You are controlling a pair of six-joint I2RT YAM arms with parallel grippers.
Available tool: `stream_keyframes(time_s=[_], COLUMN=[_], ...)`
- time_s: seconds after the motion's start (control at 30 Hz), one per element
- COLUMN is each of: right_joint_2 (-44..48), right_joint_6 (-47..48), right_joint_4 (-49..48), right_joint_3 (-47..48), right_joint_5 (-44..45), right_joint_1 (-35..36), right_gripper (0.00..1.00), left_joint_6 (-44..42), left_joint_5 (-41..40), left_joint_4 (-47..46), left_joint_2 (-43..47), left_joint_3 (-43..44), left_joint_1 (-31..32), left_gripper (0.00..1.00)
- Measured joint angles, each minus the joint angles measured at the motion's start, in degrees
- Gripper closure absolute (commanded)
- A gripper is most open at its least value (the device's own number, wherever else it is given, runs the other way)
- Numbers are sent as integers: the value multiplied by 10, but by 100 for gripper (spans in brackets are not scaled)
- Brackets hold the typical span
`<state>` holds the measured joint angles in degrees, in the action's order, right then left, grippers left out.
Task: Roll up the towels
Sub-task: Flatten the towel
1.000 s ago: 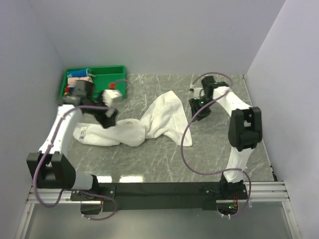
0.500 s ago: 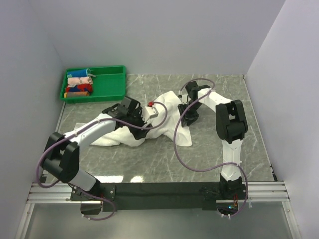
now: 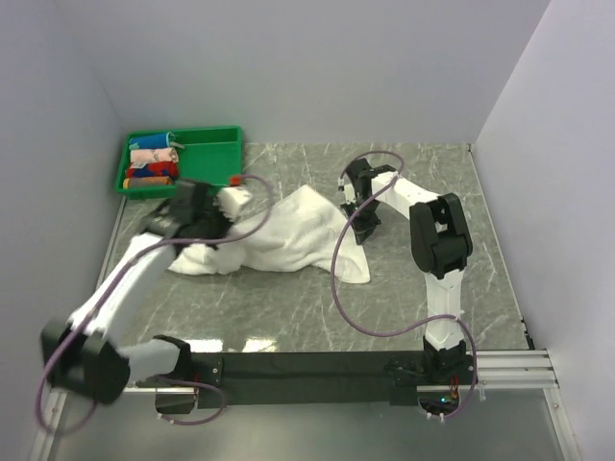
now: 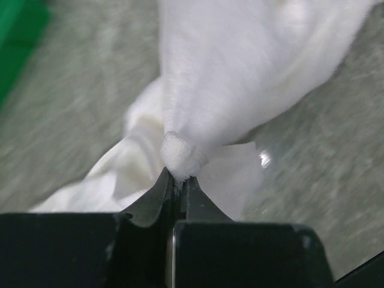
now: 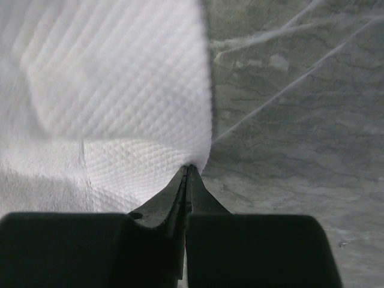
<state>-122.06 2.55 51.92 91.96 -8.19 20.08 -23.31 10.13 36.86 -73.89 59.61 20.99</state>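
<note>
The white towel (image 3: pixel 288 235) lies crumpled across the middle of the marble table. In the left wrist view a bunched fold of the towel (image 4: pixel 240 72) is pinched between my left gripper's (image 4: pixel 179 179) shut jaws. From above, that left gripper (image 3: pixel 233 200) is at the towel's left end, lifting a strip of it. My right gripper (image 3: pixel 361 224) is low at the towel's right edge. In the right wrist view the right gripper (image 5: pixel 191 170) is shut on the quilted towel's (image 5: pixel 108 90) border, just above the table.
A green tray (image 3: pixel 207 144) stands at the back left corner with several small colourful rolled cloths (image 3: pixel 152 165) inside. Its green side (image 4: pixel 18 36) shows at the left wrist view's top left. Grey walls close in the table on three sides.
The left gripper closed on a towel fold and pulled it back left toward the tray. The right gripper closed on the towel's right edge. The towel is still crumpled.
</note>
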Motion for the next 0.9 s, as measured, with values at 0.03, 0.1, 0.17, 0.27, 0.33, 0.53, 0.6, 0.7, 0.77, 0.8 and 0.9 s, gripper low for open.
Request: stream_keyframes(time_s=[0.03, 0.1, 0.17, 0.27, 0.33, 0.53, 0.6, 0.7, 0.77, 0.8, 0.9], right_joint_2=[1, 3, 5, 10, 12, 7, -4, -13, -11, -13, -41], right_joint_6=[1, 1, 3, 3, 9, 55, 64, 72, 74, 74, 64], right_joint_4=[0, 0, 0, -2, 0, 57, 82, 69, 62, 58, 54], right_joint_3=[0, -2, -5, -12, -13, 40, 111, 209, 236, 243, 273], right_joint_5=[5, 11, 17, 18, 10, -78, -113, -141, -148, -151, -146], right_joint_1=[2, 3, 3, 1, -1, -14, -14, 3, 31, 50, 110], right_gripper=[100, 100, 100, 100, 100, 38, 36, 36, 36, 36, 36], left_joint_6=[-11, -38, -68, -118, -143, -171, -177, -187, -198, -202, -206], left_joint_5=[-1, -3, -8, -12, -11, 14, 33, 59, 73, 79, 84], left_joint_4=[17, 54, 83, 126, 158, 223, 232, 245, 253, 253, 257], left_joint_2=[42, 116, 172, 243, 279, 307, 305, 298, 291, 289, 279], left_joint_3=[-2, -3, -7, -43, -83, -134, -134, -135, -137, -142, -155], left_joint_1=[-28, -87, -142, -208, -232, -255, -257, -257, -257, -257, -257], left_gripper=[100, 100, 100, 100, 99, 91, 87, 84, 84, 85, 86])
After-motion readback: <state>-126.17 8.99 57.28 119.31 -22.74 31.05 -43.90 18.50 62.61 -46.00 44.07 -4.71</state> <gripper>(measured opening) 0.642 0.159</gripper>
